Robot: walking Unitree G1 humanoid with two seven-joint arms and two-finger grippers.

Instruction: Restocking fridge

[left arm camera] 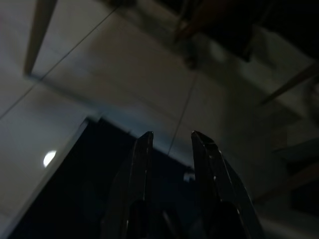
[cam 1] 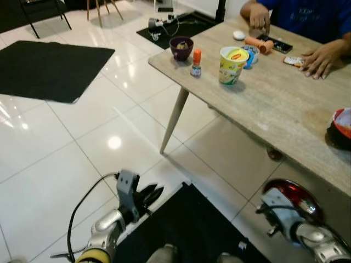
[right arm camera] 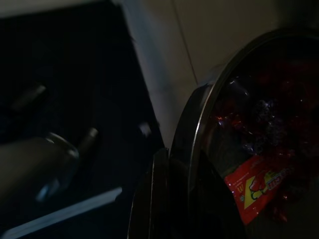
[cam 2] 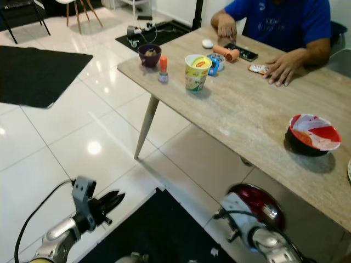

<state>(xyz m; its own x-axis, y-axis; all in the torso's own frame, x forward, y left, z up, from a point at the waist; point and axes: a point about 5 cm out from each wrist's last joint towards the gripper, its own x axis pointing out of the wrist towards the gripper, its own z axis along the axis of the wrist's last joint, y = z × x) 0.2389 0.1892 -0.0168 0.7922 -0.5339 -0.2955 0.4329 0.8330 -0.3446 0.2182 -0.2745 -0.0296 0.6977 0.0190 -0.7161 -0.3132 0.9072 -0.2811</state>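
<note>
Right end effector [cam 2: 241,211] clamped on the bowl [cam 2: 258,204] rim, low beside the bench [cam 2: 247,120]. Left end effector [cam 1: 151,194] empty, narrowly parted. Best kept level while walking fridgeward, probably.

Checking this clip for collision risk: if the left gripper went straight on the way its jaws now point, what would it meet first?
Probably the floor. The left gripper, jaws open and holding nothing, aims past the edge of the black mat at pale floor tiles under the table. The wrist view is dark, so depth is uncertain.
</note>
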